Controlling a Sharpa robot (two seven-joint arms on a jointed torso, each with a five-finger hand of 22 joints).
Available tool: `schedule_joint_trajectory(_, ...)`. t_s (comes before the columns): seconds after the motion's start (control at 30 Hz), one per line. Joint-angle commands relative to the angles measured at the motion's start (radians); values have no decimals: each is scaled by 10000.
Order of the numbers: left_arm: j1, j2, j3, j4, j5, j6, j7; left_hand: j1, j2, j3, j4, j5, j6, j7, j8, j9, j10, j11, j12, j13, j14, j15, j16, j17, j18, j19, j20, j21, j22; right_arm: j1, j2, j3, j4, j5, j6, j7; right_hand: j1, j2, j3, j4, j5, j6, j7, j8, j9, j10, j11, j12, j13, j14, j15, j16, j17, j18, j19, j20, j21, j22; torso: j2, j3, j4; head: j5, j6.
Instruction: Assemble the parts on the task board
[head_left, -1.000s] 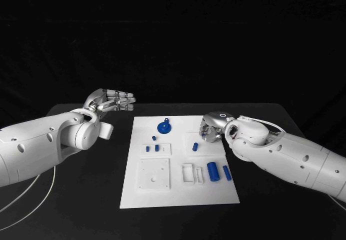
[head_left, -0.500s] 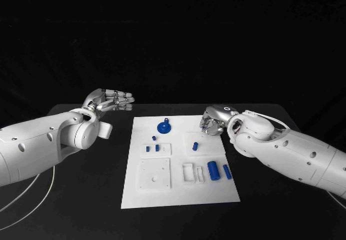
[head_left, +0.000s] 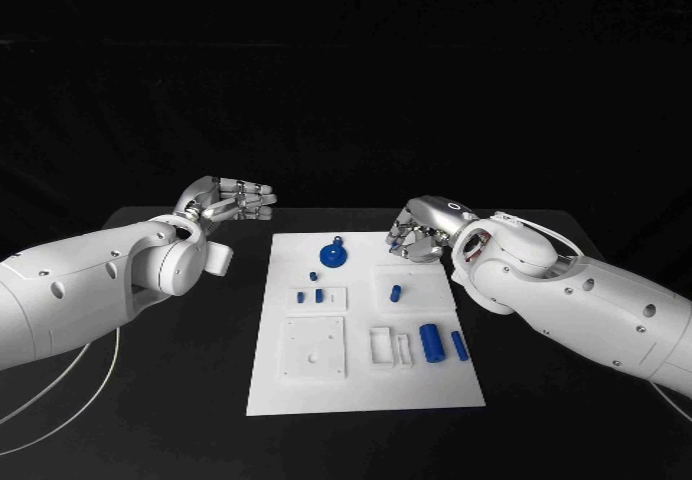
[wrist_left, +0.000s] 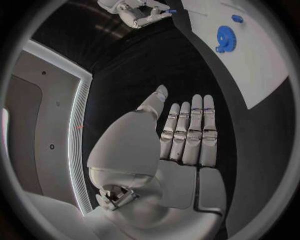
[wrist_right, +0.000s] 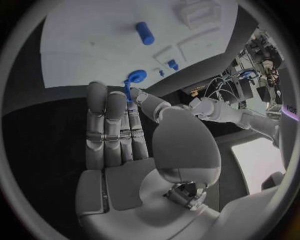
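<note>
Bare table (head_left: 173, 380) flanks the task board (head_left: 361, 395) both sides.

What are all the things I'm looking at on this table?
table: one, black, under everything.
task board: one, white, middle of the table.
gear-shaped part: one, blue, far end of the board.
small pegs: four, blue, mid-board; three on the left side, one on the right.
cylinders: two, blue, one thick and one thin, side by side near the board's right edge.
held part: one, blue, pinched in the right hand.
left hand: silver, holds nothing, left of the board's far end.
right hand: silver, at the board's far right corner.
</note>
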Motion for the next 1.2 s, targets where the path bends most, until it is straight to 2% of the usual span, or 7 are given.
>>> schedule_joint_trajectory(0.03,12,77,11,8,63,110,111,-8,72,-43,-38,-3,56,20,-12,-10,-59,-3,1,-7,-47,-31,-34,12,-108,45,-7,42,-9,-151,70,-3,429,337,-151,203,22,63,-40,23,72,39,-11,35,13,205,-173,33,8,-17,-69,28,-16,184,100,-1,-65,51,-10,-27,19,174,26)
schedule_joint_trajectory(0.17,12,138,11,9,63,90,99,-12,83,-51,-31,-8,51,27,-13,-10,-62,-3,1,-8,-63,-27,-34,11,-105,41,1,42,-45,-303,190,-45,830,165,-169,250,13,74,-54,10,119,32,-9,34,13,201,-171,34,9,-15,-69,28,-34,184,123,-2,-118,132,-10,-26,16,374,15)
schedule_joint_trajectory(0.27,12,205,11,-3,64,51,88,-12,83,-51,-31,-8,51,27,-13,-10,-62,-3,1,-8,-63,-27,-34,11,-105,41,1,42,-45,-394,286,-177,1076,-86,-162,268,13,74,-54,10,119,32,-9,34,13,201,-171,34,9,-15,-69,28,-34,184,123,-2,-118,132,-7,-34,23,516,-6)
schedule_joint_trajectory(0.4,12,302,10,-24,66,15,76,-12,83,-51,-31,-8,51,27,-13,-10,-62,-3,1,-8,-63,-27,-34,11,-105,41,1,42,-45,-452,418,-493,1252,-451,-151,281,13,74,-54,10,119,32,-9,34,13,201,-171,34,9,-15,-69,28,-34,184,123,-2,-118,132,-8,-34,24,690,-37)
schedule_joint_trajectory(0.73,12,488,8,-52,70,-42,53,1,83,-57,-24,-5,58,28,-11,-10,-70,1,3,-7,-87,-16,-36,7,-103,34,8,44,-96,-547,688,-1230,1357,-1166,-75,273,11,87,-52,-43,94,38,-9,36,11,199,-169,31,7,-20,-69,47,-65,182,189,-1,-321,402,5,-9,1,898,-103)
schedule_joint_trajectory(1.03,11,570,7,-61,70,-55,26,1,83,-57,-24,-5,58,28,-11,-10,-70,1,3,-7,-87,-16,-36,7,-103,34,8,44,-96,-692,908,-1550,1274,-1627,-244,307,4,79,-35,-50,107,40,-10,35,10,205,-168,33,8,-22,-68,55,-68,183,205,-1,-369,473,17,3,15,994,-166)
schedule_joint_trajectory(1.2,9,599,6,-66,70,-17,-4,4,84,-62,-7,-14,67,27,-12,-10,-88,7,2,-7,-108,-10,-35,2,-103,26,17,46,-139,-764,1022,-1655,1193,-1983,-424,338,5,61,9,-45,60,50,-13,38,10,208,-169,33,8,-20,-67,61,-72,186,220,1,-406,530,17,8,18,1044,-227)
